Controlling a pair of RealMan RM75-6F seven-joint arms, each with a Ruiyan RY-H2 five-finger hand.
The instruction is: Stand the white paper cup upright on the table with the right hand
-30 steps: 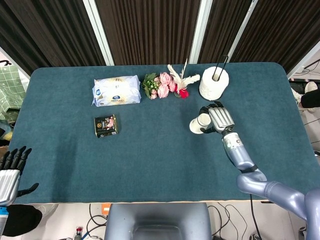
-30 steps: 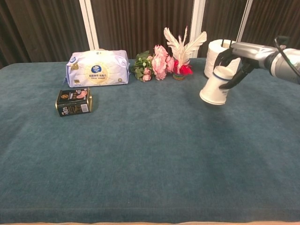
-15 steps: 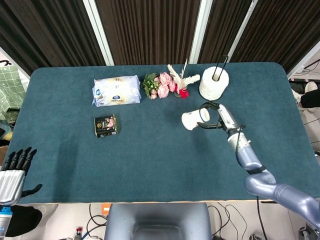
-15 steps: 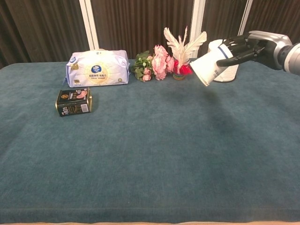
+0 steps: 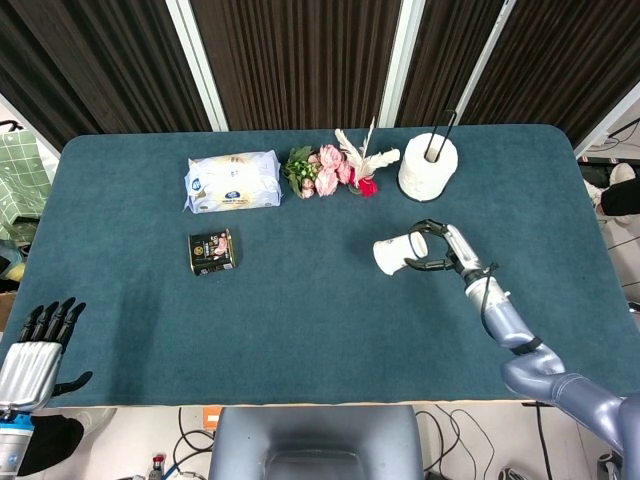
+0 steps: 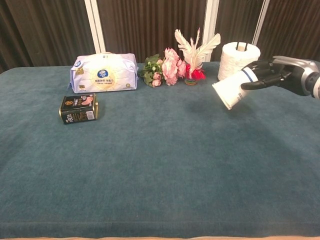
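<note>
White paper cup is held tilted above the table by the right hand | step: uprighting | next: base turned down, lowered.

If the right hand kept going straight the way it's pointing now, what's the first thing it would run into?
The right hand points toward the robot's left, holding the tilted white paper cup. That line crosses bare table; the dark tin lies farthest along it, though height is unclear.
</note>
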